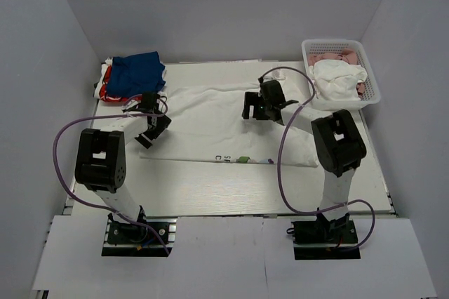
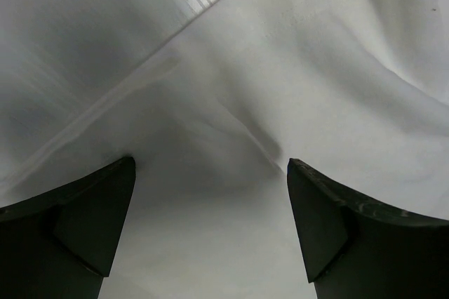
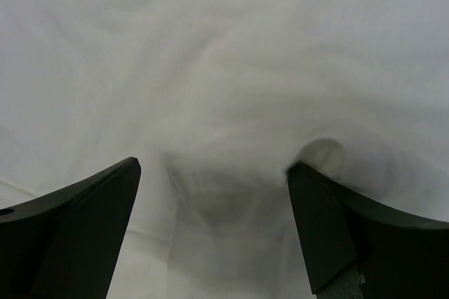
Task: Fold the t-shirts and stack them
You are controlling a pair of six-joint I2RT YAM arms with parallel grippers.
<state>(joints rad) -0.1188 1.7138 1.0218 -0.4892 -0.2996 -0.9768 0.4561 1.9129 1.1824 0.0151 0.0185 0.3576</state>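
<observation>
A large white t-shirt (image 1: 217, 127) lies folded lengthwise across the middle of the table, a strip of its coloured print showing along the near edge. A royal-blue shirt (image 1: 137, 73) lies on a red one (image 1: 106, 93) at the back left. My left gripper (image 1: 156, 125) is open, low over the white shirt's left end; white cloth (image 2: 231, 137) fills its view between the fingers. My right gripper (image 1: 258, 107) is open, low over the shirt's back middle, with wrinkled white cloth (image 3: 224, 102) under it.
A white plastic basket (image 1: 367, 74) with white and pink cloth in it stands at the back right. Purple cables loop beside both arms. White walls close in the table on the left, back and right.
</observation>
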